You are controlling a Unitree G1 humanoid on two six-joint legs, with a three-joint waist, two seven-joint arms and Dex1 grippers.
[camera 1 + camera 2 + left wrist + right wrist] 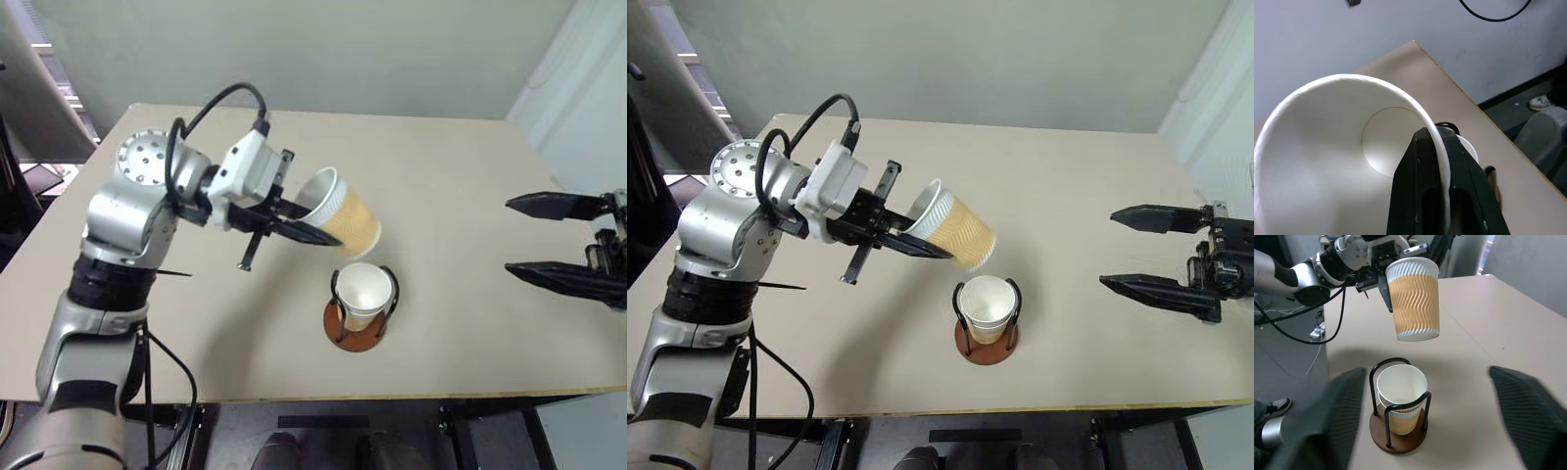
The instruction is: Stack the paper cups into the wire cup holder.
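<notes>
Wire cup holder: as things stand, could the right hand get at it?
Probably yes. The right hand hangs open beside the wire cup holder with bare table between; only the cup held by the left hand hovers above.

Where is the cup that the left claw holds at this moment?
In the head views the held cup hangs tilted in the air, pinched at its rim by the left claw, just above the wire cup holder near the table's front edge.

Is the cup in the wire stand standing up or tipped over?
Standing up. The tan paper cup sits upright inside the black wire holder on its wooden base, white mouth facing up.
</notes>
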